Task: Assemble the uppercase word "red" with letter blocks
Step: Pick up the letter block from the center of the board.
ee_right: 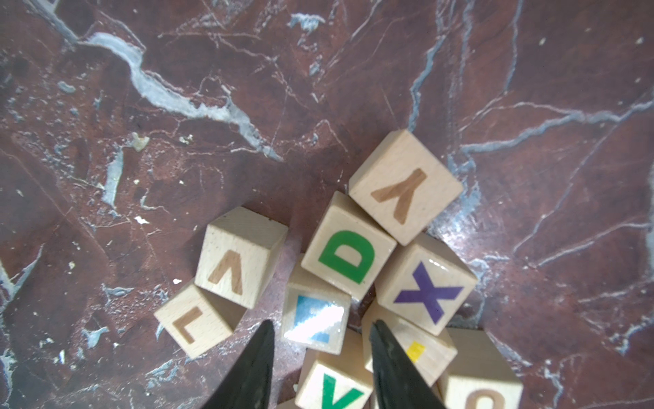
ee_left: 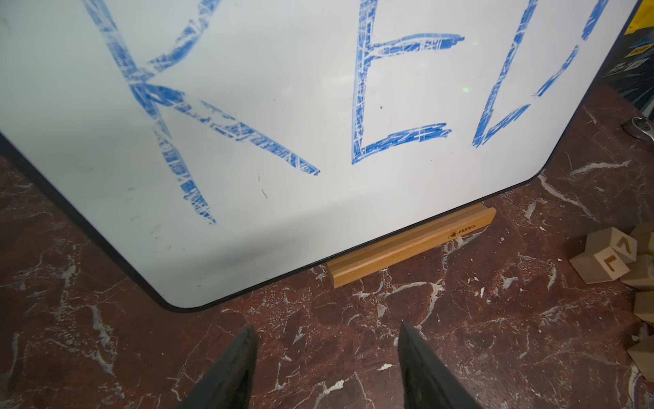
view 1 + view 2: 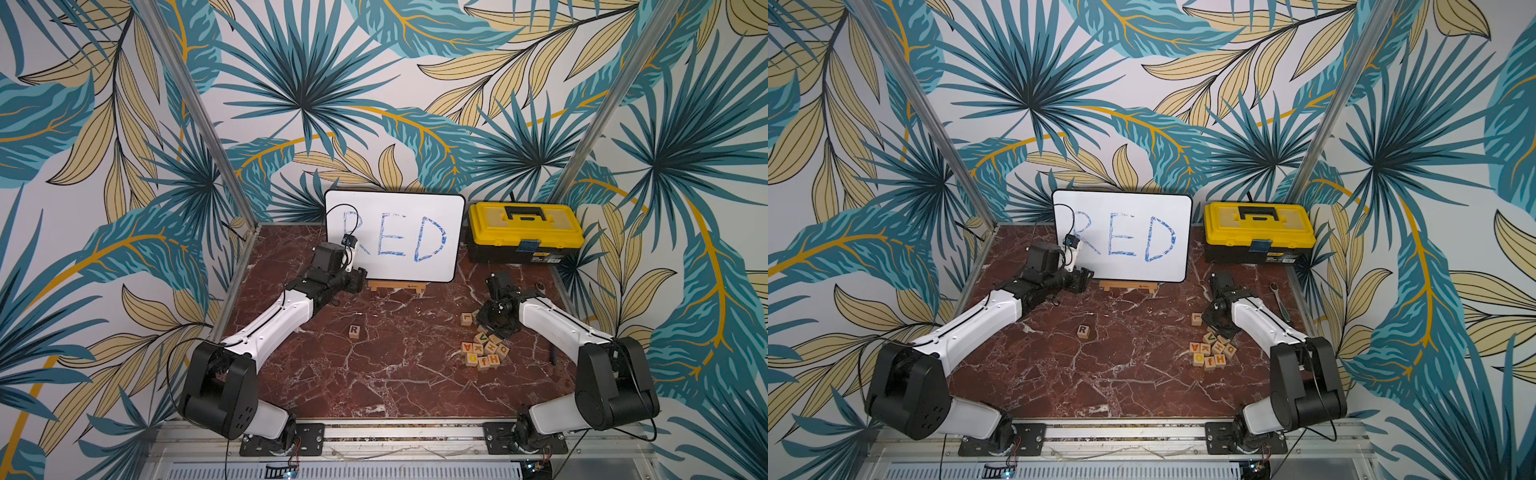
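The R letter block (image 3: 354, 332) (image 3: 1083, 331) stands alone on the marble table, left of centre. The other letter blocks lie in a loose pile (image 3: 484, 353) (image 3: 1212, 353) on the right. My right gripper (image 1: 322, 329) hangs open just above that pile's far end, gripping nothing. A cube with a glossy blue face (image 1: 315, 318) lies below its tips, and the green D block (image 1: 348, 262) lies just beyond. My left gripper (image 2: 327, 329) is open and empty over bare marble in front of the whiteboard.
The whiteboard (image 3: 395, 237) with blue "RED" leans on a wooden stand (image 3: 397, 286) at the back. A yellow toolbox (image 3: 524, 230) sits back right, with a metal hand tool (image 3: 1279, 299) near the right edge. Cubes showing Y (image 1: 405, 186), X (image 1: 426, 283), V (image 1: 237, 262) and L (image 1: 196, 322) surround the D.
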You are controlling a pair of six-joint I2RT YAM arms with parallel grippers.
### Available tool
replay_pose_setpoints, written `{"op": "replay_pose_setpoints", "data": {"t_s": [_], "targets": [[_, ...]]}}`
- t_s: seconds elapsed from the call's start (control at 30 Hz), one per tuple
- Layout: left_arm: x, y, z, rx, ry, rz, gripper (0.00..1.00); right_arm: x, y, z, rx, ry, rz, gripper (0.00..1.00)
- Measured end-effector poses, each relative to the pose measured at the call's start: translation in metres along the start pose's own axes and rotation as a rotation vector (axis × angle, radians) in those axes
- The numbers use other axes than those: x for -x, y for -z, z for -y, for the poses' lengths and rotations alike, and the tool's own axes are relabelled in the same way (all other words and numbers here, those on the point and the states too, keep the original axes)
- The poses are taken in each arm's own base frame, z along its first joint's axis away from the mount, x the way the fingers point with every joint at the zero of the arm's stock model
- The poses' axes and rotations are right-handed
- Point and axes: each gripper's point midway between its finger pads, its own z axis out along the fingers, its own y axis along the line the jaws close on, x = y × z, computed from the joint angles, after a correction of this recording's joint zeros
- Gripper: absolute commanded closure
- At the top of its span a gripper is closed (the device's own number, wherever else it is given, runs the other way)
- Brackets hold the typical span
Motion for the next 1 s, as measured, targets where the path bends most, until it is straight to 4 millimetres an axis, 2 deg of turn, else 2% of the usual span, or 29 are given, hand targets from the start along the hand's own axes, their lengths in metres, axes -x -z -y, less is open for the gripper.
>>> {"op": "replay_pose_setpoints", "data": {"t_s": [0.57,1.0], "targets": [[0.0,0.0,0.0,0.0,-0.005,0.0,0.36,-0.004,-0.012,-0.002,-0.025,0.009,-0.033,0.56],[0.0,0.0,0.0,0.0,-0.008,0.0,0.36,-0.005,-0.014,-0.002,-0.033,0.026,-0.04,0.64]]}}
